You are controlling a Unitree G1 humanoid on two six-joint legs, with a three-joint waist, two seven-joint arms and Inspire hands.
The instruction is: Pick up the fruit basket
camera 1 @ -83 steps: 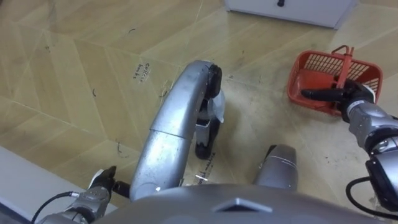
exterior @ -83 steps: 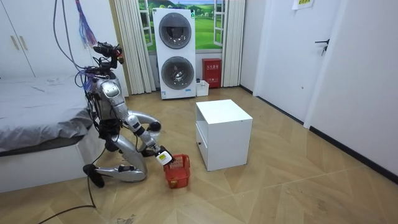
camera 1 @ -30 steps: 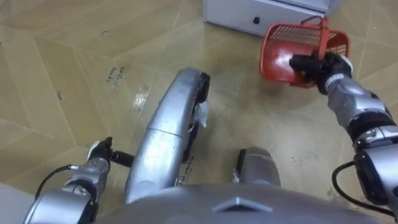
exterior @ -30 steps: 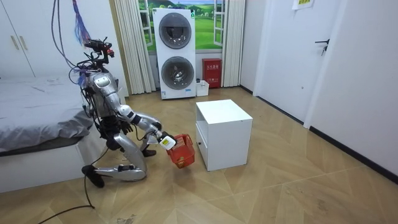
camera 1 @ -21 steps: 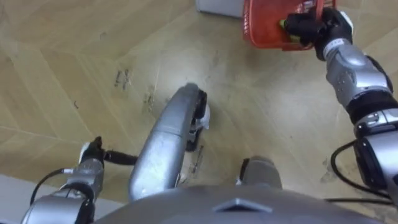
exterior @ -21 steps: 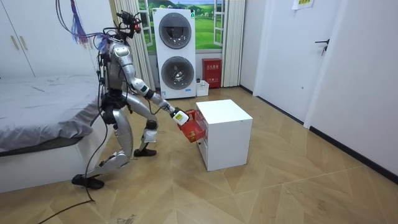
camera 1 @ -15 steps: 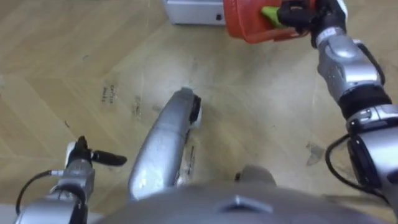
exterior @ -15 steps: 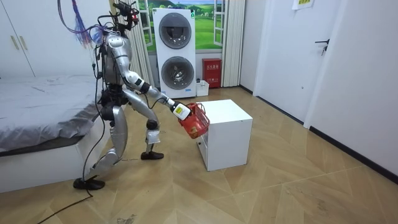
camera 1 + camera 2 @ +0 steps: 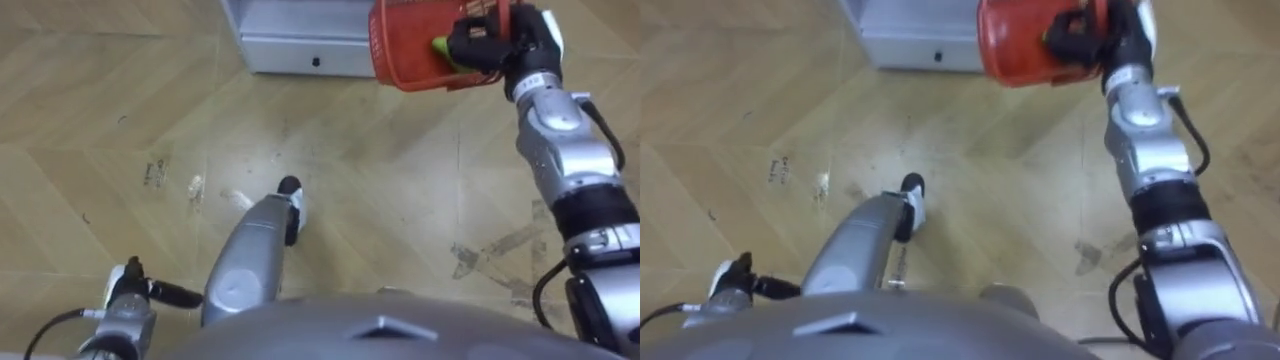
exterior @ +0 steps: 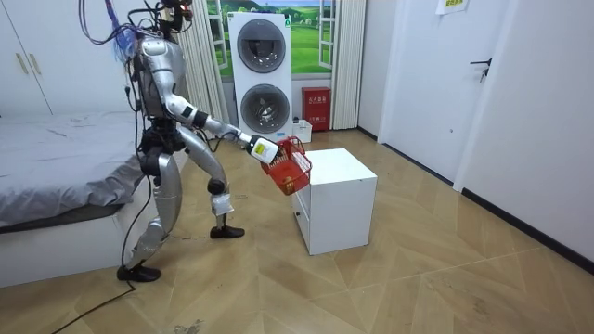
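Observation:
The red plastic fruit basket (image 9: 402, 55) hangs in the air at the top of the left eye view, in front of the white cabinet. My right hand (image 9: 492, 40) is shut on its handle, dark fingers curled round it. A green fruit (image 9: 440, 46) shows inside, next to the hand. In the room view the basket (image 10: 290, 176) hangs from my outstretched right hand (image 10: 261, 148), level with the cabinet's top. My left hand (image 9: 128, 305) is low at the lower left, away from the basket. I stand upright on the wooden floor.
The white cabinet (image 10: 340, 174) with a drawer front (image 9: 300, 52) stands right behind the basket. A bed (image 10: 56, 176) is close behind me. Stacked washing machines (image 10: 264, 79) stand against the far wall. Open wooden floor lies toward the room view's right.
I have risen from kneeling on the floor to standing. The basket came up with my right hand from near the floor to the height of the cabinet's top.

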